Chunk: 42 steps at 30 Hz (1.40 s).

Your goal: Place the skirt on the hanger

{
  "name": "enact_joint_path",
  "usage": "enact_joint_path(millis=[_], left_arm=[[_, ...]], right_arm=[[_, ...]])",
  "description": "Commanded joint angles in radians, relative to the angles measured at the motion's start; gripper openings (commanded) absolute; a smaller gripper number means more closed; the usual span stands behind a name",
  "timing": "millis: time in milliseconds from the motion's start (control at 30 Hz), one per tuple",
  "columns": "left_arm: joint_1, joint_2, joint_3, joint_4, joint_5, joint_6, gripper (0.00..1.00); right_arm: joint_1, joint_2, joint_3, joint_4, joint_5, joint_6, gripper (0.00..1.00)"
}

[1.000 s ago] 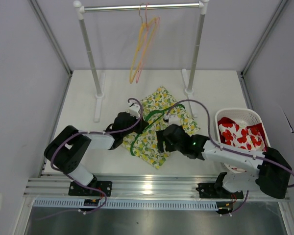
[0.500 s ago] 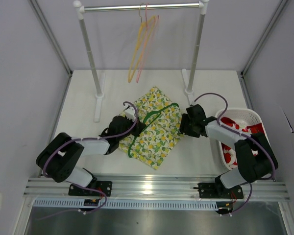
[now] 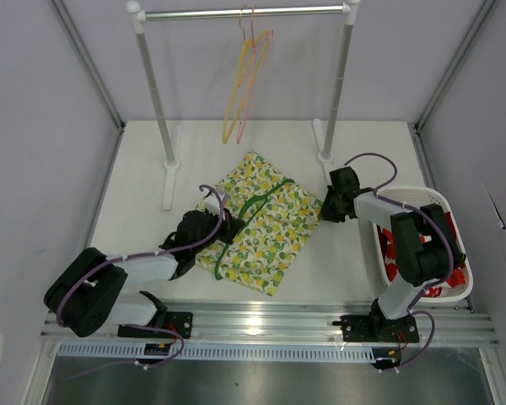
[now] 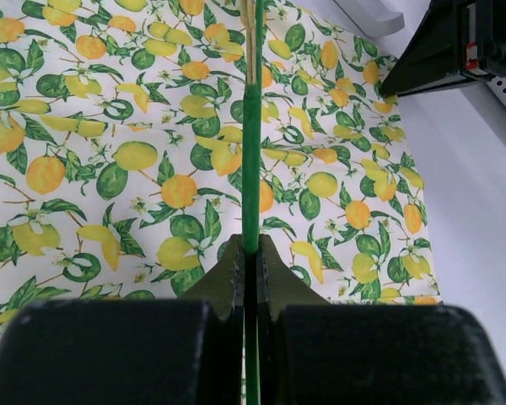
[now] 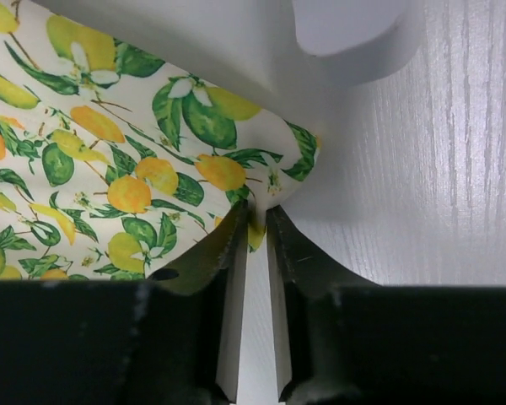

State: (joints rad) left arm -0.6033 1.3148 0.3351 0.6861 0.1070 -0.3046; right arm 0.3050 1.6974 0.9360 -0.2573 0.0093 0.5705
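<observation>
The lemon-print skirt lies flat on the table, and a green hanger lies across it. My left gripper sits at the skirt's left edge, shut on the hanger's green wire, which runs straight out between its fingers over the print. My right gripper is at the skirt's right corner. In the right wrist view its jaws are pinched on the fabric edge of the skirt.
A clothes rack stands at the back with yellow and pink hangers on its rail. Its right foot is just behind my right gripper. A white basket holding red-flowered cloth stands at the right.
My right arm has swung from over the skirt's near side out to its right corner and closed its jaws on the fabric. My left gripper has moved only a little with the hanger.
</observation>
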Motion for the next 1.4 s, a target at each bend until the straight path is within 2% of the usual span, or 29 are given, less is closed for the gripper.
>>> enact_joint_path(millis=[0, 133, 367, 433, 567, 767, 1000, 1133, 1167, 1233, 1367], left_arm=[[-0.003, -0.069, -0.021, -0.039, -0.027, -0.002, 0.0], [-0.004, -0.12, -0.013, -0.089, -0.085, -0.016, 0.0], [-0.004, -0.273, 0.005, -0.213, -0.199, -0.051, 0.0], [-0.004, -0.31, 0.021, -0.269, -0.222, -0.045, 0.0], [-0.004, -0.388, 0.097, -0.446, -0.266, -0.033, 0.0], [-0.004, -0.468, 0.18, -0.618, -0.366, -0.07, 0.0], [-0.004, -0.499, 0.41, -0.867, -0.458, -0.018, 0.0], [-0.004, -0.448, 0.562, -1.037, -0.513, 0.035, 0.0], [-0.006, -0.433, 0.643, -1.068, -0.529, 0.047, 0.0], [-0.004, -0.404, 0.689, -1.132, -0.558, 0.085, 0.0], [0.008, -0.341, 0.833, -1.175, -0.593, 0.154, 0.0]], right_arm=[[-0.004, 0.035, 0.0, -0.019, 0.011, -0.015, 0.23], [0.006, -0.008, -0.028, -0.004, 0.003, -0.012, 0.26], [0.062, -0.12, -0.063, 0.001, -0.032, -0.001, 0.46], [0.072, -0.156, -0.059, -0.011, -0.034, 0.002, 0.49], [0.085, -0.206, -0.029, -0.036, -0.038, -0.001, 0.5], [0.085, -0.255, 0.032, -0.074, -0.065, -0.02, 0.5], [0.085, -0.309, 0.084, -0.1, -0.094, -0.034, 0.5], [0.083, -0.324, 0.118, -0.12, -0.106, -0.04, 0.5], [0.085, -0.327, 0.129, -0.122, -0.109, -0.041, 0.5], [0.085, -0.338, 0.139, -0.131, -0.112, -0.044, 0.5], [0.08, -0.357, 0.171, -0.148, -0.115, -0.055, 0.5]])
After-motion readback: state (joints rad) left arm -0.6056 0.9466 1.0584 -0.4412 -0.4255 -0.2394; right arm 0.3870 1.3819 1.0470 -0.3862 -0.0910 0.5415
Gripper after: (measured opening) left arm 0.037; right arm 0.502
